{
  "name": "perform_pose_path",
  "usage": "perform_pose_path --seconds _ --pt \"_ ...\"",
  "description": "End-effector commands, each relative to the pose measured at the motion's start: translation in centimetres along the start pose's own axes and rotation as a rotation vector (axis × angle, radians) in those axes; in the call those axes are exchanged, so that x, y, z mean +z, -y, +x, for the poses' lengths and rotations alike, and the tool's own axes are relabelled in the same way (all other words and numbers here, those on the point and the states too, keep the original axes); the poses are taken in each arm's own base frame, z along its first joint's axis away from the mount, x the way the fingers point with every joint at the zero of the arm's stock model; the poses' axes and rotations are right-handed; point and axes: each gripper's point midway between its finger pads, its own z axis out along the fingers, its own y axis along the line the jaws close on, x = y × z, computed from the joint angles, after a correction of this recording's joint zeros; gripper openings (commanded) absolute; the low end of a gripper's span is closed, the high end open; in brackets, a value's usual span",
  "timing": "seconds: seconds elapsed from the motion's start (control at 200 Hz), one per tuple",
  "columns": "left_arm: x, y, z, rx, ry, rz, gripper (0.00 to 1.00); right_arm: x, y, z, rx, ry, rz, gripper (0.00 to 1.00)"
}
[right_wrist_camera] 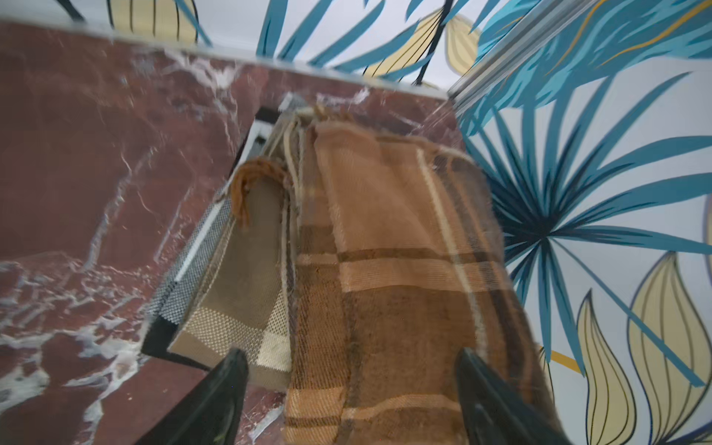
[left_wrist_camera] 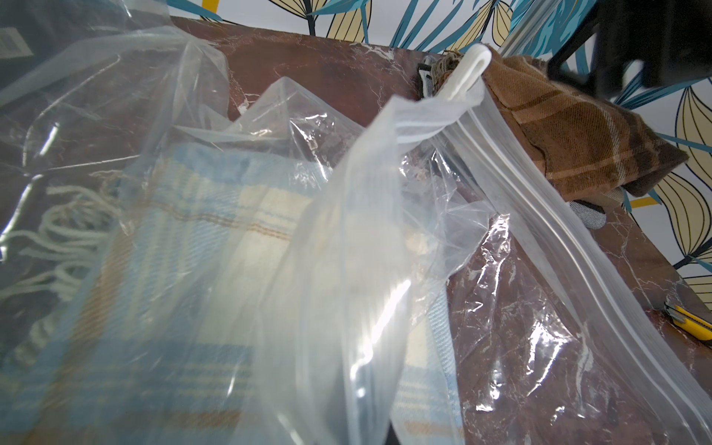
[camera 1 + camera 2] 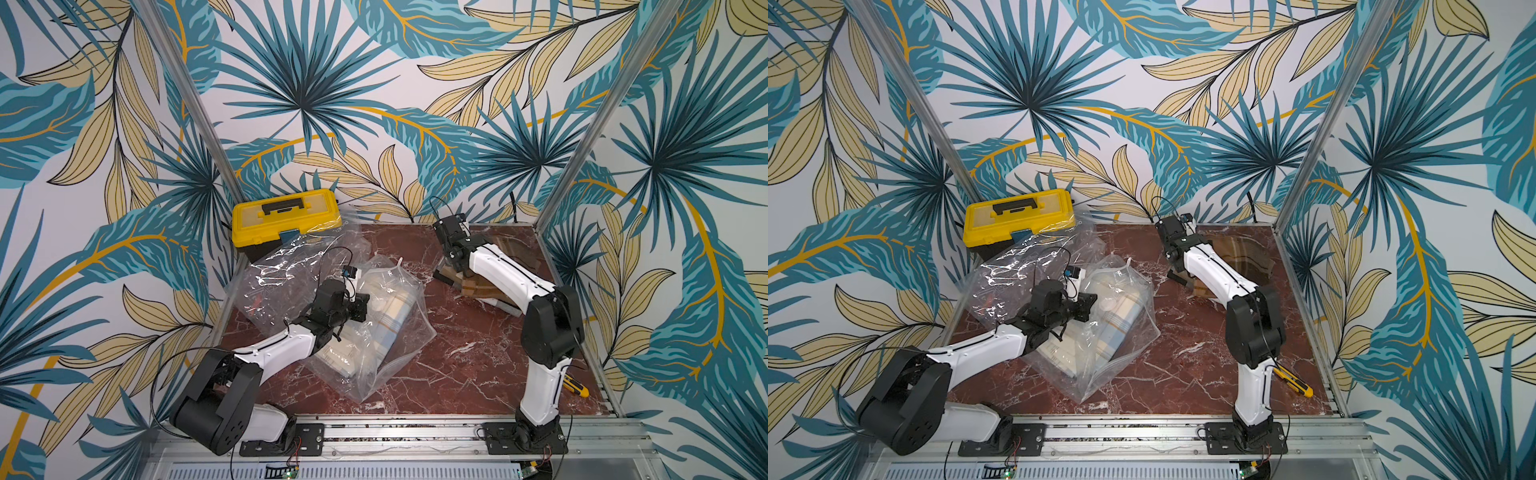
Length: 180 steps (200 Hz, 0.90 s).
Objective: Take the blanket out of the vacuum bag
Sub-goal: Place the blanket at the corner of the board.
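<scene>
Broadly, the red marble table (image 3: 457, 374) carries everything. The vacuum bag (image 3: 409, 332) sprawls around and below the left gripper (image 3: 360, 308), whose jaws are closed down in the crinkled film; whether they pinch the plastic is hidden. Inside the bag, just under those jaws, lies the folded blue plaid blanket (image 2: 185, 239), its fringe showing through the clear wall. The bag's zip edge, with a white slider (image 2: 468, 71), runs off beyond them. The brown plaid blanket (image 1: 385, 269) lies outside the bag on a mesh mat (image 1: 185, 285), directly beneath the right gripper (image 1: 348, 358). These jaws stand wide apart, gripping nothing. The yellow toolbox (image 3: 284, 220) sits well behind the left jaws. A yellow utility knife (image 3: 575, 384) lies well back from the right jaws, near that arm's base.
</scene>
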Motion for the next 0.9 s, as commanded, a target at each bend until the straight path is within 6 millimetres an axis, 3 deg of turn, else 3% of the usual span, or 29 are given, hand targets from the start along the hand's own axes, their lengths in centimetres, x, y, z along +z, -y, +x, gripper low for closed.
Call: perform_pose_path --seconds 0.0,0.371,0.651,0.896 --pt "-0.9 0.1 -0.9 0.009 0.015 -0.007 0.0 1.8 -0.5 1.7 -0.013 -0.095 -0.046 0.86" --pt "-0.9 -0.1 -0.8 0.014 0.015 -0.016 0.0 6.0 0.2 2.7 0.081 -0.18 -0.134 0.85" --pt "-0.7 -0.2 -0.6 0.011 0.006 -0.02 0.0 7.0 -1.4 3.1 0.086 -0.211 -0.19 0.82" --pt "-0.7 -0.2 -0.5 0.014 0.003 -0.021 0.0 8.3 -1.0 4.1 0.054 -0.245 -0.123 0.82"
